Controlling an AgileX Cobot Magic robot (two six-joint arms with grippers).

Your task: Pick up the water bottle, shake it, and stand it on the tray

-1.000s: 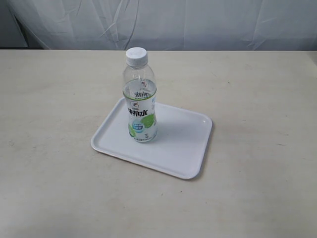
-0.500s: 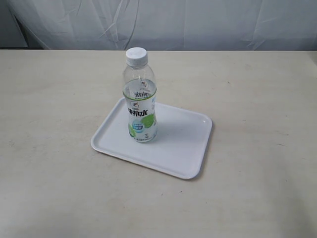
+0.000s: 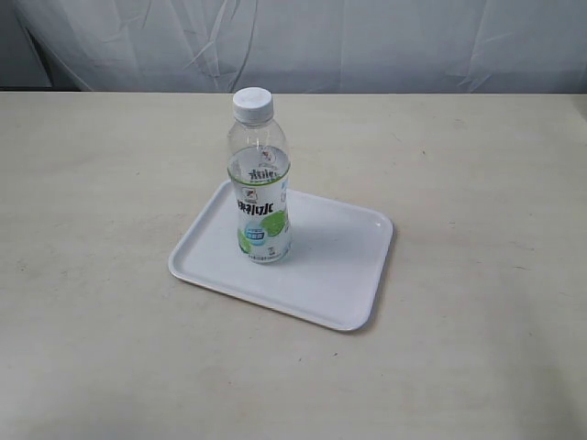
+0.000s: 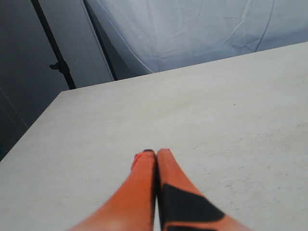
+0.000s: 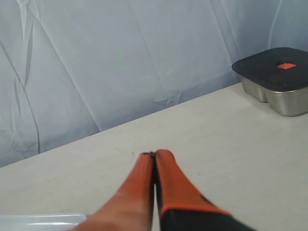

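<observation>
The water bottle (image 3: 260, 183) stands upright on the left part of the white tray (image 3: 339, 275), its white cap on top and its label facing the exterior camera. Neither arm shows in the exterior view. My left gripper (image 4: 156, 152) is shut with its orange fingers pressed together over bare table, holding nothing. My right gripper (image 5: 154, 154) is likewise shut and empty; a corner of the tray (image 5: 43, 220) shows at the edge of the right wrist view. The bottle is out of sight in both wrist views.
A metal container with a dark lid (image 5: 276, 79) sits on the table near the white backdrop in the right wrist view. A dark stand pole (image 4: 55, 53) rises beyond the table's edge in the left wrist view.
</observation>
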